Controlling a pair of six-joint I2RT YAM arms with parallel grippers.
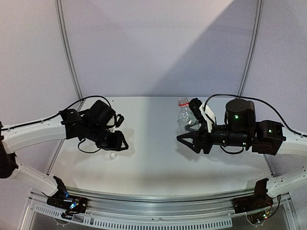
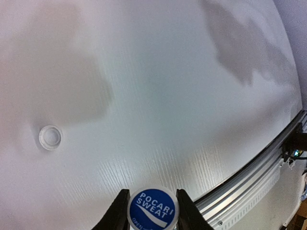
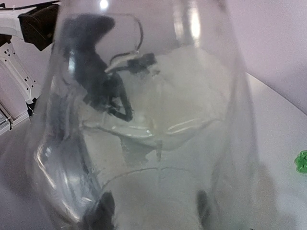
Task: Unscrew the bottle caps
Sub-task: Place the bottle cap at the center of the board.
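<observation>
Lavender walls (image 1: 158, 43) back a white surface (image 1: 153, 163). The right pincer (image 3: 153, 211) pinches a clear bottle (image 1: 184, 119) low on its body, one finger on each side showing dark through the plastic. The bottle's long axis runs roughly upright, and its neck, ringed in red and without a cap, points up and toward the far wall. It looks empty; whether its base touches the surface cannot be told. The left pincer (image 2: 153, 201) is pressed together on a blue-topped cap (image 2: 153, 211), held off the surface with its printed top facing the wrist camera. A white cap (image 2: 50, 137) lies flat on the surface just beside that pincer. At the edge of the right wrist view, a small green thing (image 3: 302, 161) lies cut off.
</observation>
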